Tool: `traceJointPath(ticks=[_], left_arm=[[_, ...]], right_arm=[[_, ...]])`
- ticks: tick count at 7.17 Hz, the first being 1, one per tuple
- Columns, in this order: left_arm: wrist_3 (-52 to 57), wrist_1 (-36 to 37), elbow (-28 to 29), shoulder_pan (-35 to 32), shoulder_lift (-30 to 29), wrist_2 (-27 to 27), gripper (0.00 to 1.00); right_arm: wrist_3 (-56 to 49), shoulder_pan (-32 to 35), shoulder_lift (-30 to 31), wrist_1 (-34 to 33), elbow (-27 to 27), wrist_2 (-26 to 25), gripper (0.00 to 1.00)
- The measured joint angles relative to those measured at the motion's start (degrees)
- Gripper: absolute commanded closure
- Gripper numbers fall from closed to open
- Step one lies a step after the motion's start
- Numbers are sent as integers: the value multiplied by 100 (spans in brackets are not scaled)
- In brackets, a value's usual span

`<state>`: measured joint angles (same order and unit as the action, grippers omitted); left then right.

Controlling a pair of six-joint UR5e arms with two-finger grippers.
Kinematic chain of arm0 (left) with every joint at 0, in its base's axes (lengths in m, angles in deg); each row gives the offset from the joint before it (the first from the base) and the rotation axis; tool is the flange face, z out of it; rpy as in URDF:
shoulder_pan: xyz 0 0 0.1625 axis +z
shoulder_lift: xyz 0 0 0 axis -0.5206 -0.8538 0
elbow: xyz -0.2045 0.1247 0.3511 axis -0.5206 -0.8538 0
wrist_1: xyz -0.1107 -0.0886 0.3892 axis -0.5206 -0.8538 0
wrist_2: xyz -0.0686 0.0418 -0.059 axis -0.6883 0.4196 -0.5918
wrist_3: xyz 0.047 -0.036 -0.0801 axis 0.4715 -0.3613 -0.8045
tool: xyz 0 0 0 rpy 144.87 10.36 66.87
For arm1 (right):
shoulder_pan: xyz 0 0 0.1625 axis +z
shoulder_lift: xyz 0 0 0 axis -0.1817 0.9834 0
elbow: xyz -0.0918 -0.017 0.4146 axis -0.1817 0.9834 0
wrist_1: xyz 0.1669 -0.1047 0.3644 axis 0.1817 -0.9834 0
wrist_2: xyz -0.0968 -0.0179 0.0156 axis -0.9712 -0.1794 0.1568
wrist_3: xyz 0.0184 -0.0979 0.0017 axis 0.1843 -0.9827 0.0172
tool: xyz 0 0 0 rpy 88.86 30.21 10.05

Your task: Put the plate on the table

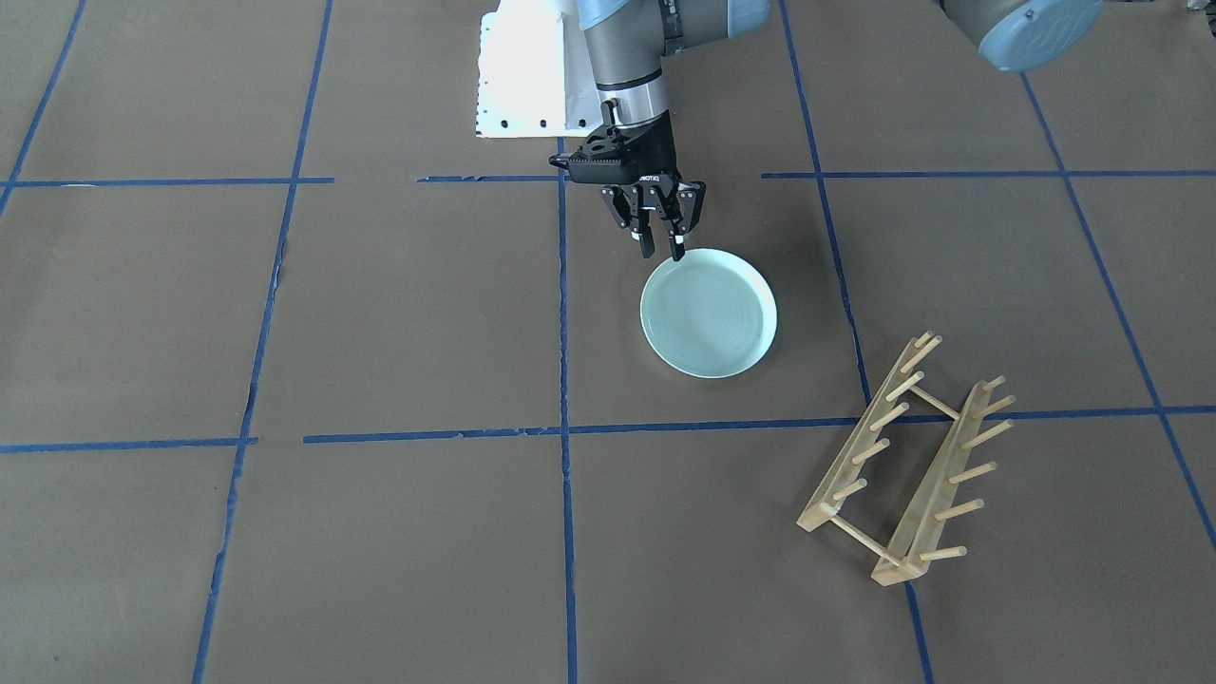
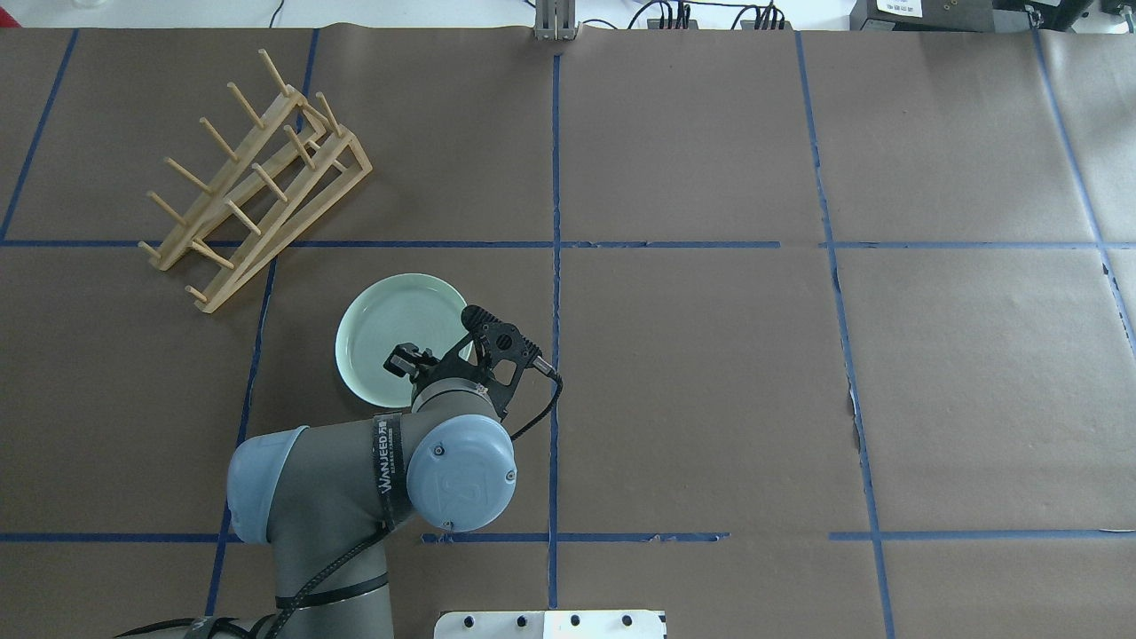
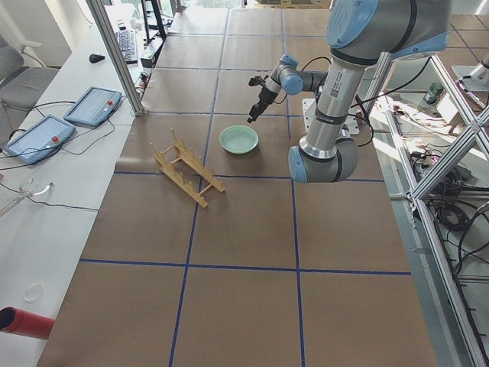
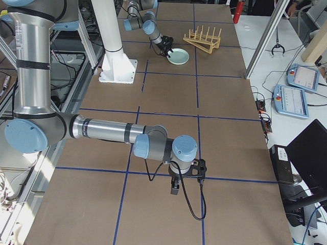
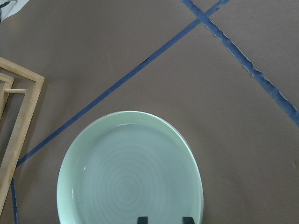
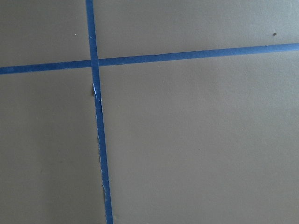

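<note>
The pale mint-green plate (image 1: 709,313) lies flat on the brown-paper table (image 1: 380,313), in the square nearest the robot base. It also shows in the overhead view (image 2: 390,324) and fills the lower left wrist view (image 5: 128,172). My left gripper (image 1: 662,252) hovers just above the plate's rim on the robot's side, fingers pointing down, open and empty; its two fingertips (image 5: 142,219) show apart over the plate. My right gripper (image 4: 174,191) hangs low over the table far from the plate, and I cannot tell whether it is open or shut. Its wrist view shows only a blue tape cross (image 6: 96,63).
A light wooden peg dish rack (image 1: 902,465) stands empty on the table beyond the plate, away from the robot, also in the overhead view (image 2: 257,177). The white robot base (image 1: 527,76) is behind the left gripper. Operator desks with tablets (image 3: 92,103) line the far table edge.
</note>
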<state>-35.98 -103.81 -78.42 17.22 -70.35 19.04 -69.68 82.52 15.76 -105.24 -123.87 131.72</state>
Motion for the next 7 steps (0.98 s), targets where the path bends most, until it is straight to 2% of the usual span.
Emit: traceJointPath(ticks=[2, 4, 5, 7], left_arm=[[-10, -15, -203, -11, -27, -16, 0], [-34, -15, -762, -80, -52, -95, 0], [-55, -26, -940, -238, -97, -303, 0], [58, -58, -1102, -1055, -227, -1280, 0]], right_arm=[[0, 0, 0, 0, 0, 0, 0], [0, 0, 0, 0, 0, 0, 0], [0, 0, 0, 0, 0, 0, 0], [0, 0, 0, 0, 0, 0, 0]])
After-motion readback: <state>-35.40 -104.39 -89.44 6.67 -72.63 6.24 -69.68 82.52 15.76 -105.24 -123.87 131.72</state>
